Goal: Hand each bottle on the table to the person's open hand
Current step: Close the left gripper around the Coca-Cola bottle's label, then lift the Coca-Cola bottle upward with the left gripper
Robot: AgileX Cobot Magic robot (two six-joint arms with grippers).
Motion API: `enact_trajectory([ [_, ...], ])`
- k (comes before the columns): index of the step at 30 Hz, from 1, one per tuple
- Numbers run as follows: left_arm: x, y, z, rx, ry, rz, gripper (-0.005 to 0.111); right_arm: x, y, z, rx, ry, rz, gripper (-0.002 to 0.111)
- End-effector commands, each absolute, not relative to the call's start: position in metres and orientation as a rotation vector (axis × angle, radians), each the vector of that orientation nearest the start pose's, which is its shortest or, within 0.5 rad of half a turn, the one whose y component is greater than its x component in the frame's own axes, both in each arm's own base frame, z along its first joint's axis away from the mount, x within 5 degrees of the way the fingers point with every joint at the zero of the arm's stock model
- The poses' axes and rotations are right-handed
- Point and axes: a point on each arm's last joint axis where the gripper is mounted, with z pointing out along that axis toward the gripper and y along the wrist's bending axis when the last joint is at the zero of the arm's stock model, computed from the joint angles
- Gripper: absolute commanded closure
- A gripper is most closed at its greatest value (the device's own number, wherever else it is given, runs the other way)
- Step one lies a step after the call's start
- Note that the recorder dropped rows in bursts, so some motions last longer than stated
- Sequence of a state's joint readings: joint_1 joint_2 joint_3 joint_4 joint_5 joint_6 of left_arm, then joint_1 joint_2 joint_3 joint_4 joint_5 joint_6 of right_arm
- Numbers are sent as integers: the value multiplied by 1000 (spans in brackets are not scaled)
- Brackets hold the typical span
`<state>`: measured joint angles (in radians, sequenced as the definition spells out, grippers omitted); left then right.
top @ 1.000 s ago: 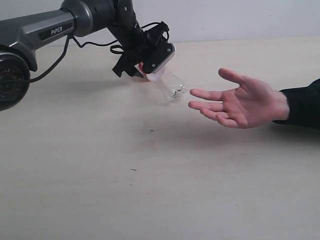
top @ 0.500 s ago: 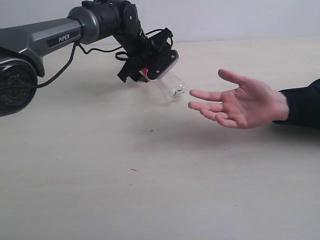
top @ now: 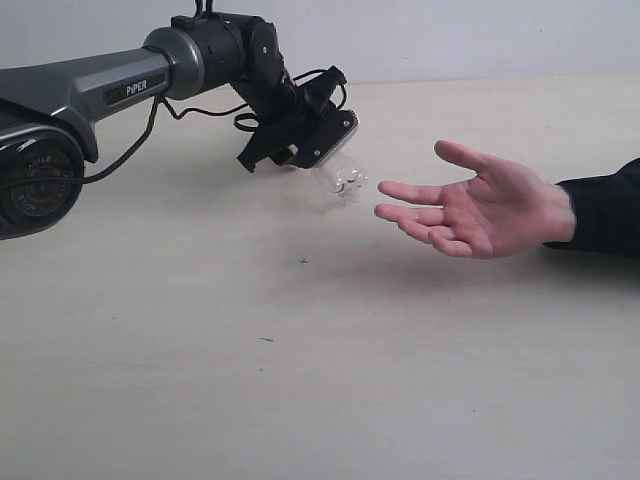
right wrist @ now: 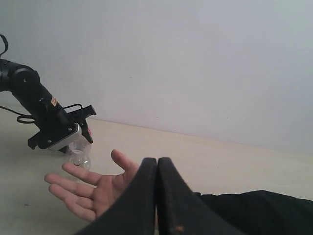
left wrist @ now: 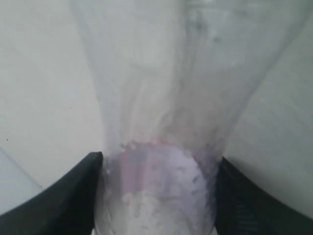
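Observation:
A clear bottle (top: 342, 181) with a trace of red at its cap end lies on the table (top: 300, 380), base pointing toward the person's open hand (top: 480, 212). My left gripper (top: 318, 140) is shut on it near the cap end. In the left wrist view the bottle (left wrist: 161, 88) fills the frame between the black fingers (left wrist: 73, 196) of the left gripper (left wrist: 159, 161). The right wrist view shows my right gripper (right wrist: 157, 160) shut and empty, with the hand (right wrist: 93, 191) and the bottle (right wrist: 78, 154) beyond it. The other bottles are out of view.
The person's black sleeve (top: 605, 210) lies along the right edge of the table. A pale wall (right wrist: 195, 58) stands behind the table. The left arm (top: 110, 80) with its cables reaches in from the upper left. A few tiny dark specks (top: 303, 262) dot the surface.
My left gripper has moved slightly down and closed on the bottle. The hand has stayed almost still.

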<state>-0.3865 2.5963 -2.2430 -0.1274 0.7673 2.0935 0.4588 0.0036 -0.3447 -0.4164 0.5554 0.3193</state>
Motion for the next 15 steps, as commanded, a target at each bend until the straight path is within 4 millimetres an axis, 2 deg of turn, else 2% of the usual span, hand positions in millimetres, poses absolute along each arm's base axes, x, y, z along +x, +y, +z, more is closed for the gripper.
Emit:
enact_trajectory([
  [1,513,-216,124,-3289,-1329,-624,105,30,-7,281,-247,1625,133,108],
  [5,519,-206,149,-3247,-1400,-771,106,30,-7,281,-247,1625,133,108],
  [8,520,-199,180,-3205,-1449,-895,106,30,-7,281,-247,1625,133,108],
  [11,513,-196,216,-3161,-1675,-908,106,30,-7,281,-246,1625,135,108],
  [15,496,-186,256,-3114,-1636,-881,106,30,-7,281,-246,1625,135,108],
])
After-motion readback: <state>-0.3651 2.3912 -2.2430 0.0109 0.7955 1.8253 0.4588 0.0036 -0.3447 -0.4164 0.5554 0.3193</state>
